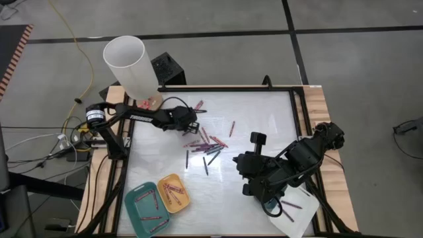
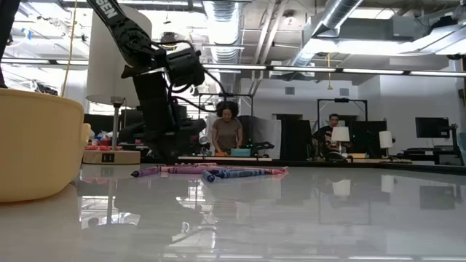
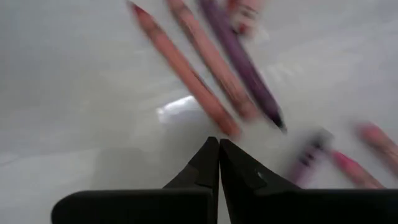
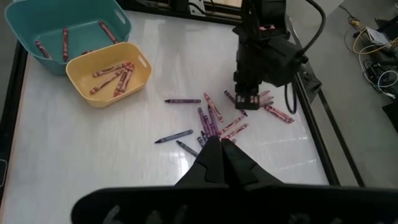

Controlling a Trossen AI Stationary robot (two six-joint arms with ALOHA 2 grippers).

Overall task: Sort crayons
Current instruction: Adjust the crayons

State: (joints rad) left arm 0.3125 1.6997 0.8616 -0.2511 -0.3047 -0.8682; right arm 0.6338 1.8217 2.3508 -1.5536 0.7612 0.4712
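Overhead, the right gripper (image 1: 259, 193) hangs with fingers closed and empty at the bench's (image 1: 264, 112) near right. Loose crayons (image 1: 206, 147) lie mid-bench. Beyond them the left gripper (image 1: 193, 123), fingers pressed together, holds nothing. Only the low view shows people behind.

Crayons (image 1: 206, 144) mid-table: red, pink, purple, dark blue. Teal tray (image 1: 144, 209) at table's near edge holds red crayons; yellow tray (image 1: 173, 193) beside it, pink-red ones. Table (image 1: 264, 119) glossy white, wood-coloured border. Cylinder (image 1: 129, 63) at far-left corner white. Arms black.
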